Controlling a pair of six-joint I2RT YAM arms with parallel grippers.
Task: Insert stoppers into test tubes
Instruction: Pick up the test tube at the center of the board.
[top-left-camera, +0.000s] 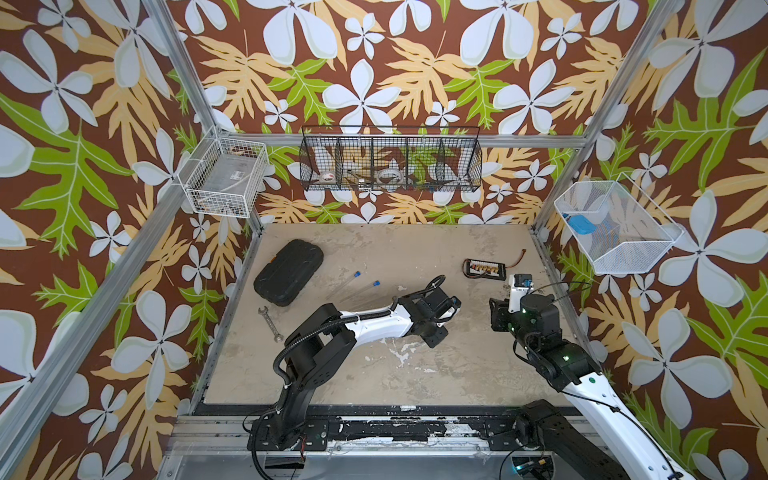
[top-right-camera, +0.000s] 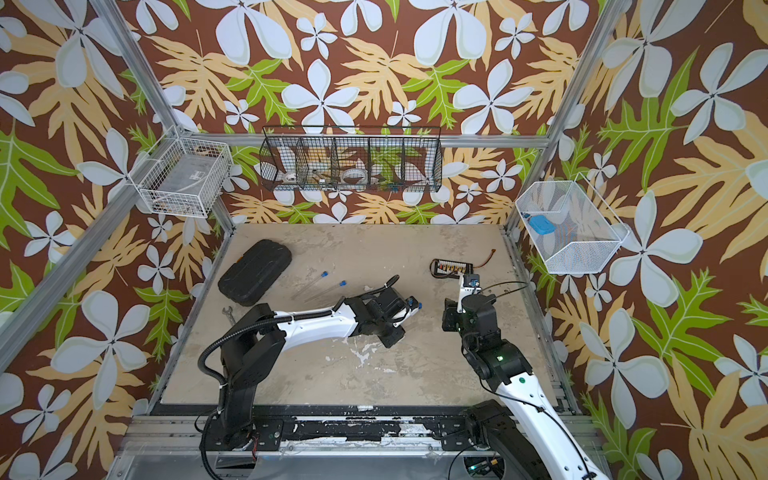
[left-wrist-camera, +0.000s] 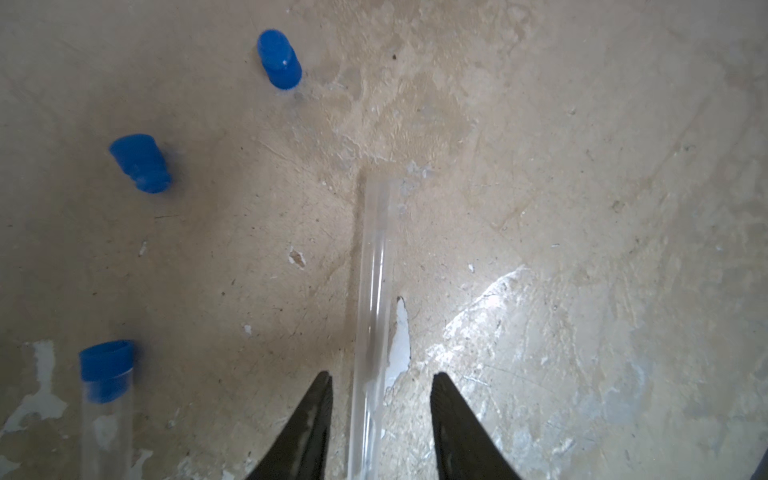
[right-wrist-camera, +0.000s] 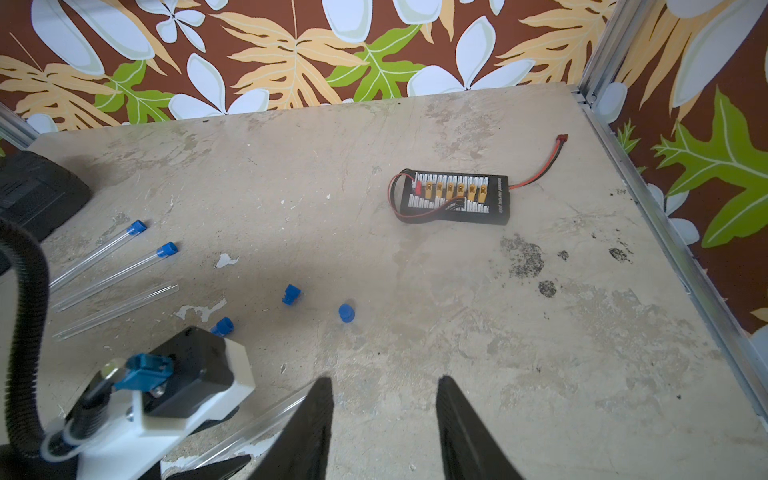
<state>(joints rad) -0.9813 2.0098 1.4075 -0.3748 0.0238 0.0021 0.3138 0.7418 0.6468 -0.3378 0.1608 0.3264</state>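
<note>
Unstoppered test tube (left-wrist-camera: 372, 291) lies between the parted left pincer (left-wrist-camera: 380, 377)

Robot test cell of laboratory type. Aluminium frame posts (top-left-camera: 183, 66) enclose a scuffed beige worktop (top-left-camera: 374, 374) at centre frame. A printed floral backdrop (top-left-camera: 374, 62) covers the walls. Wire baskets hang at upper left (top-left-camera: 224, 178), upper centre (top-left-camera: 390, 158) and right (top-left-camera: 615, 228). The left arm (top-left-camera: 374, 326) and right arm (top-left-camera: 598, 399) mount on a base rail (top-left-camera: 374, 432) at the bottom edge.
</note>
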